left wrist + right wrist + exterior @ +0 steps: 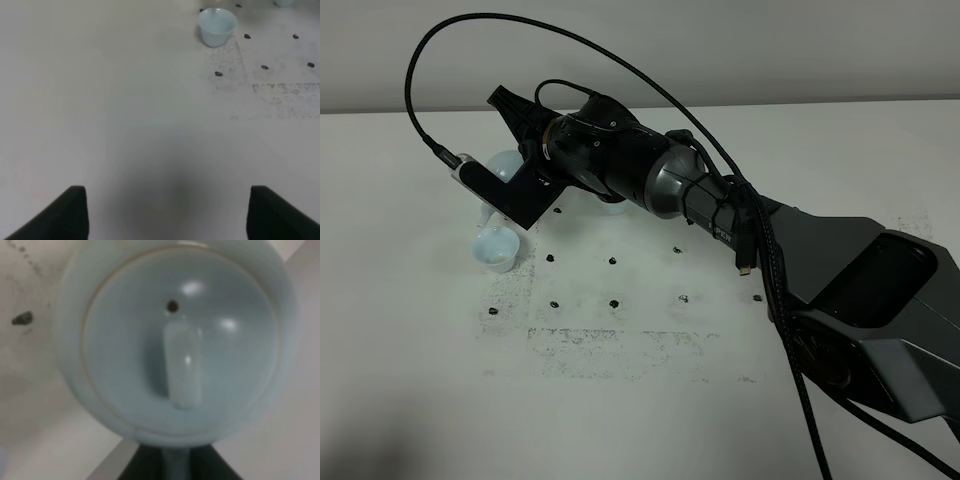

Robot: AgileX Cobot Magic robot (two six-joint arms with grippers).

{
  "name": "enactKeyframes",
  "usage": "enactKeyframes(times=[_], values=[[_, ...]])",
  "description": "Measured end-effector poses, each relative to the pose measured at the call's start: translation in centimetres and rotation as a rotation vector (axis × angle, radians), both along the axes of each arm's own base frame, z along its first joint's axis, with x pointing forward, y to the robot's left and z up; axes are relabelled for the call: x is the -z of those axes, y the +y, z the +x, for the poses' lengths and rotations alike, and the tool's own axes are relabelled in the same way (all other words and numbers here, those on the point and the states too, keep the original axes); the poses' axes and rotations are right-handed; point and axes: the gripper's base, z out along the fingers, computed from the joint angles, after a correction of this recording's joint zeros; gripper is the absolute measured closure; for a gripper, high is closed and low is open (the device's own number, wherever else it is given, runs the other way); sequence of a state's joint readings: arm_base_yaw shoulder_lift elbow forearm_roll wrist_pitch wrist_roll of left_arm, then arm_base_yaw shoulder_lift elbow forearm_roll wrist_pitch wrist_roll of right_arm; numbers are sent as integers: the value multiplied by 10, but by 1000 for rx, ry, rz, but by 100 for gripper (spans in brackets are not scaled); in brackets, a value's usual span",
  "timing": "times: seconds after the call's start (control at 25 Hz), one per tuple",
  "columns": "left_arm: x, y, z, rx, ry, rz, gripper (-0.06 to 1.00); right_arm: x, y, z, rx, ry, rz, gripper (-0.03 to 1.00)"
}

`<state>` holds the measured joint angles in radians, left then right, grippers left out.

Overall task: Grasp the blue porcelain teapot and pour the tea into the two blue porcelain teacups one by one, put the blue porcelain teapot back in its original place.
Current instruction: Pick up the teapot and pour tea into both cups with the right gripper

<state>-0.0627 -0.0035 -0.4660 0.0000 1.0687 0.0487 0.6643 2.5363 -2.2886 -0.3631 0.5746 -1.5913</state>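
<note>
The blue porcelain teapot (180, 345) fills the right wrist view, lid and knob facing the camera. Its handle runs down between the dark jaws of my right gripper (175, 467), which is shut on it. In the high view only pale parts of the teapot (506, 166) show behind the wrist of the right gripper (520, 135), which has reached across to the left. The pot is tilted over one teacup (494, 248), also seen from the left wrist as a small teacup (217, 26). A second teacup (612, 207) peeks out under the arm. My left gripper (167, 220) is open over bare table.
The white table (650, 400) carries a grid of small dark marks (613, 301) and a scuffed grey patch. The right arm's black body (840, 290) and its looping cable (470, 30) stretch from the lower right across to the left.
</note>
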Motion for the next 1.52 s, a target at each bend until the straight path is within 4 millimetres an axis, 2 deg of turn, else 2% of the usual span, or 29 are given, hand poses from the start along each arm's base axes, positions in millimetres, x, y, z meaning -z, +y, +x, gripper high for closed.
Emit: enactKeyframes(times=[0.64,1.08,1.52], values=[[0,0,0,0,0,0,28,-2,3,0,38,12,95,88],[0,0,0,1,0,1,28,-1,2,0,45,22,92,88],[0,0,0,1,0,1,28,-4,6,1,76,28,190,88]])
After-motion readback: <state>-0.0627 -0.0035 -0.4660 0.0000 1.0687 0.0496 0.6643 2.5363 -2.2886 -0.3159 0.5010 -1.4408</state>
